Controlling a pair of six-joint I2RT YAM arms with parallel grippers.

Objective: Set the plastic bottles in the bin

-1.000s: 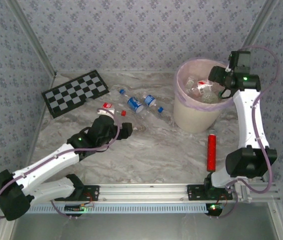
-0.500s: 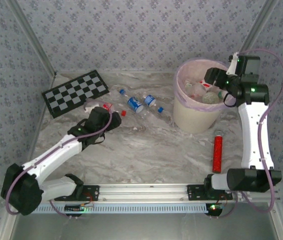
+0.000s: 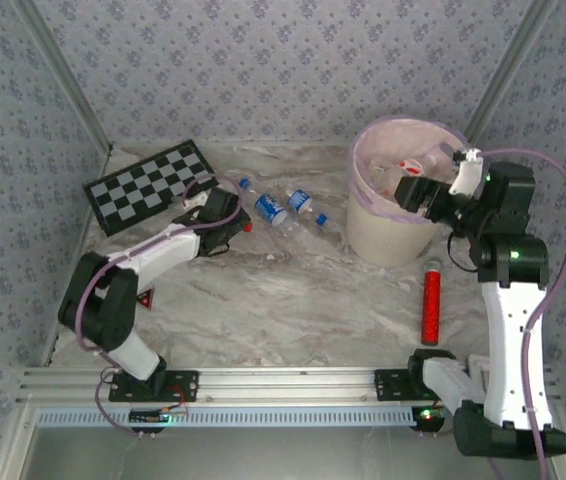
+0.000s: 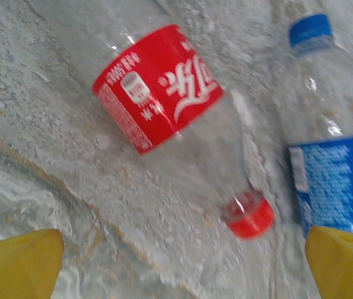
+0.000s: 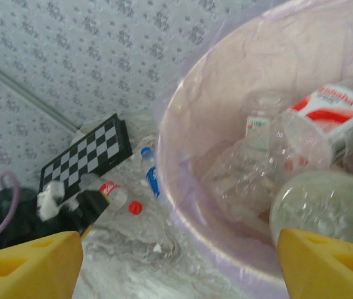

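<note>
Item one, the left gripper (image 3: 225, 216): I see it low over the marble table (image 3: 293, 300), just right of the checkerboard (image 3: 151, 185). In its wrist view its yellow fingertips (image 4: 17, 265) are spread wide at the bottom corners, holding nothing. Item two, a clear bottle with a red label (image 4: 164, 93): it lies on its side on the table between and ahead of those fingers, red cap (image 4: 248, 215) pointing toward the camera, clear of both tips. Item three, a blue-labelled bottle (image 4: 335, 180): it lies just beside the red one with its blue cap pointing away. From overhead it sits at (image 3: 268, 208). Item four, a second blue-labelled bottle (image 3: 300, 203): it lies on the table between the first and the bin (image 3: 393, 238). Item five, the bin, cream with a pink liner, stands at the far right of the table. It holds several clear bottles, among them one with a red and white label (image 5: 329, 115) and one showing its round base (image 5: 320, 208). Item six, the right gripper (image 3: 421, 193): it hangs over the bin's near rim, fingertips (image 5: 30, 265) apart, empty. Item seven, a red cylinder (image 3: 429, 303): it lies on the table in front of the bin, apart from it.
</note>
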